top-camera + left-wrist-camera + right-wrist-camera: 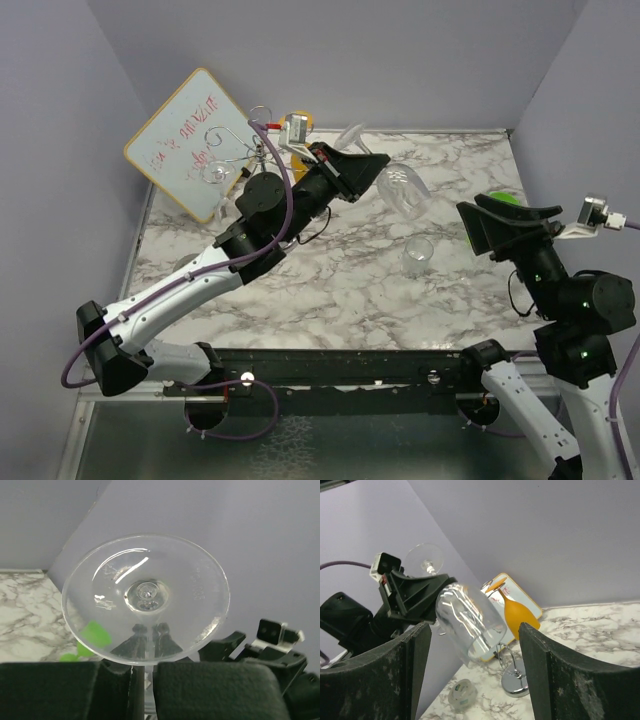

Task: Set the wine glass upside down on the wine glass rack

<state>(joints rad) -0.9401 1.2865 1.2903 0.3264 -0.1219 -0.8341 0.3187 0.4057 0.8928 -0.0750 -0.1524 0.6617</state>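
My left gripper [366, 168] is shut on the stem of a clear wine glass [404, 190] and holds it tilted above the table, bowl toward the right, foot [145, 597] toward the back wall. In the left wrist view the stem [148, 672] runs between my closed pads. My right gripper [478, 213] stands open just right of the bowl [470, 625], apart from it. The chrome wine glass rack [258, 140] stands at the back left, its round base [516, 682] on the marble. An orange glass [515, 612] hangs upside down on it.
A whiteboard [192, 143] leans against the back left wall behind the rack. A clear cup stands on the marble under the held glass. Something green [507, 198] sits behind my right gripper. A second clear glass [218, 172] hangs at the rack's left.
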